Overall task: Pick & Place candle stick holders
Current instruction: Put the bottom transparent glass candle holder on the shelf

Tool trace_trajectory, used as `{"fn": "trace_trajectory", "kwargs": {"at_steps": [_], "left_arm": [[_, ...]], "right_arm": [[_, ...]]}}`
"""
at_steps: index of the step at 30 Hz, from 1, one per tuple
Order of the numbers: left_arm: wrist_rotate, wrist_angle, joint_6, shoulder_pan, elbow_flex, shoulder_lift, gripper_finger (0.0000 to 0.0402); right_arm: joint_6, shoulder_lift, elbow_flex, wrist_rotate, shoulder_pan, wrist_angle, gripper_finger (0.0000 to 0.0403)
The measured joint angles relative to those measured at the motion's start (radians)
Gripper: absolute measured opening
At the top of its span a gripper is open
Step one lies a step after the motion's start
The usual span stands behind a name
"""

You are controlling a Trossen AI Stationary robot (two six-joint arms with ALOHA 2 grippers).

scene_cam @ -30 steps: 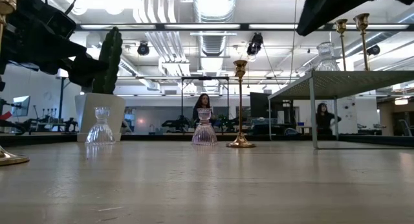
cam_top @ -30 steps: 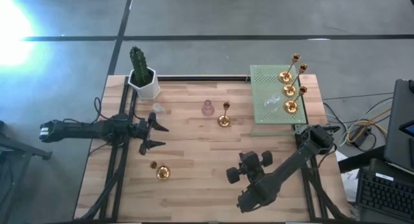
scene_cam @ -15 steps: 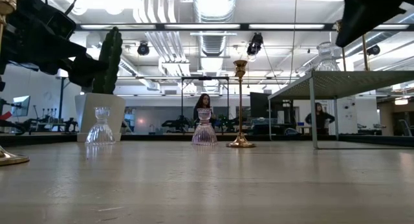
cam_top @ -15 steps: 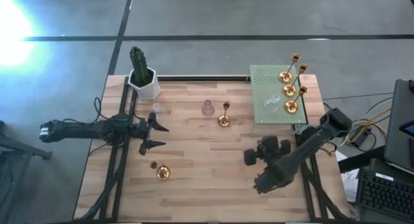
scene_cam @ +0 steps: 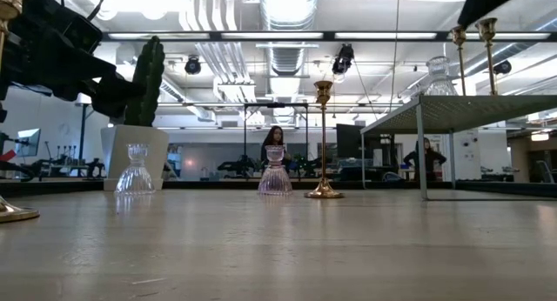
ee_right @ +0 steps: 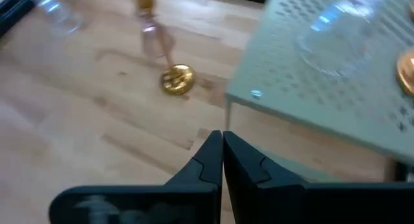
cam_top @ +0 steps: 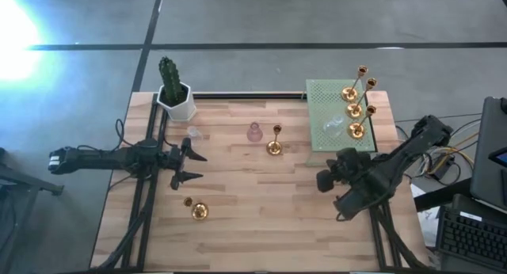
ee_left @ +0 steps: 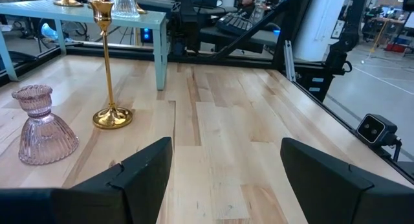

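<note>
Three gold candle stick holders (cam_top: pixel 356 108) and clear glass one (cam_top: pixel 333 125) standing on green perforated shelf (cam_top: pixel 317 100). Pink glass holder (cam_top: pixel 254 133) sitting beside tall gold holder (cam_top: pixel 274 142) mid-table (cam_top: pixel 238 211). Right gripper (cam_top: pixel 323 179) hovering near shelf, fingers closed, empty. Left gripper (cam_top: pixel 192 166) waiting at left side, fingers open.

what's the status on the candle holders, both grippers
Left gripper open, empty, waiting at table's left. Right gripper shut, empty, beside the green rack. Gold holder and pink glass holder stand mid-table, untouched. Nothing between.
</note>
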Motion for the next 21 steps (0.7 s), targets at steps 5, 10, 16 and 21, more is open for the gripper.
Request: {"fn": "trace_trajectory", "kwargs": {"at_steps": [5,10,16,21], "left_arm": [[0.000,0.000,0.000,0.000,0.000,0.000,0.0294],[0.000,0.000,0.000,0.000,0.000,0.000,0.0294],[0.000,0.000,0.000,0.000,0.000,0.000,0.0294],[0.000,0.000,0.000,0.000,0.000,0.000,0.0294]], "right_arm": [[-0.346,-0.012,0.178,0.018,0.001,-0.001,0.0008],[-0.913,0.007,0.448,0.179,0.001,0.000,0.0008],[-1.500,0.008,0.687,0.028,-0.062,0.000,0.0008],[-1.624,-0.089,0.772,-0.185,-0.223,-0.003,0.0008]]}}
